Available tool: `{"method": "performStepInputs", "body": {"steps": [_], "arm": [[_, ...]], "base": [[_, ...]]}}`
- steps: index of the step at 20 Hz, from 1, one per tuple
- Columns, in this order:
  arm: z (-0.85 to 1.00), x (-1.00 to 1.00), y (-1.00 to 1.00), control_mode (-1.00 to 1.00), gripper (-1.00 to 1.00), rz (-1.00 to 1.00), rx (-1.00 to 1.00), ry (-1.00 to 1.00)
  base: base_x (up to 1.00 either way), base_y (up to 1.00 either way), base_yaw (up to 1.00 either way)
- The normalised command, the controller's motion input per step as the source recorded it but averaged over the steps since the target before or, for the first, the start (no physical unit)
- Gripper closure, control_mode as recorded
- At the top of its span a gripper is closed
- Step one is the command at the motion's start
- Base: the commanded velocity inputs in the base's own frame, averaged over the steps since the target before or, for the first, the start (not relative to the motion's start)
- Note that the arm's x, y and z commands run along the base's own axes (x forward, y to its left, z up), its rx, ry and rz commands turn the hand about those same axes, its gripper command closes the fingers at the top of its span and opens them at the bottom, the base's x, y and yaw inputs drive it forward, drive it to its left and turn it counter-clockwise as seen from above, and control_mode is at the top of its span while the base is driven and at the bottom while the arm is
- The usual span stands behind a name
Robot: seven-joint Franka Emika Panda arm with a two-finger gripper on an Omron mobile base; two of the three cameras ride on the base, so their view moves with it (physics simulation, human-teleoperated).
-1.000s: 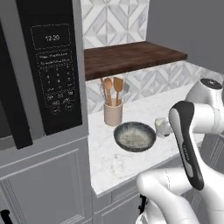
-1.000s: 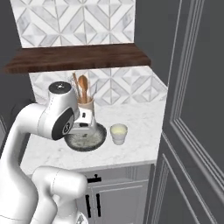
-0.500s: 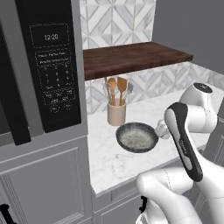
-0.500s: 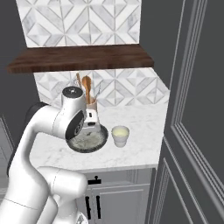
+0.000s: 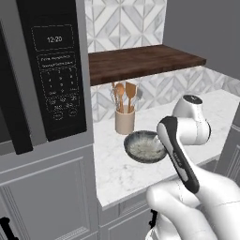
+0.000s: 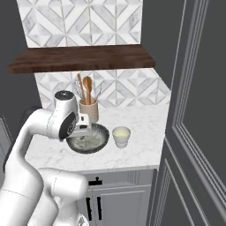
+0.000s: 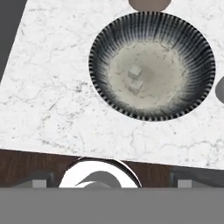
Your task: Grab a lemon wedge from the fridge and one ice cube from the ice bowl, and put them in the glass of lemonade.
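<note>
The ice bowl (image 7: 151, 26), dark-rimmed with a pale speckled inside, sits on the white marble counter and holds two ice cubes (image 7: 134, 71) side by side near its middle. My gripper (image 7: 111, 183) hangs open above the bowl's near edge, looking straight down, with nothing between its fingers. From the right base view my hand (image 6: 80, 127) hovers over the bowl's (image 6: 102, 140) left side. The glass of lemonade (image 6: 121, 136) stands just right of the bowl. In the left base view my forearm covers part of the bowl (image 5: 140, 146). The lemon wedge is out of view.
A beige crock with wooden spoons (image 6: 88, 110) stands behind the bowl under a dark wood shelf (image 6: 79, 58). A black oven panel (image 5: 56, 75) rises at the counter's left end. A tall dark grey front (image 6: 194, 110) closes the right end; I cannot tell whether it is the fridge.
The arm has swung a little sideways over the ice bowl and both base views have shifted slightly. The gripper stays open and empty.
</note>
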Motion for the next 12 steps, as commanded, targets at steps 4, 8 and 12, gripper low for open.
{"method": "performStepInputs", "body": {"steps": [4,8,12], "arm": [[-0.14,0.14,0.05,-1.0,-1.0,-0.28,0.07,0.16],[-0.12,0.08,0.0,-1.0,-1.0,-0.29,0.1,0.18],[-0.24,0.35,0.03,-1.0,-1.0,-0.07,-0.02,0.08]], "base": [[0.0,0.0,0.0],[0.0,0.0,0.0],[0.0,0.0,0.0]]}}
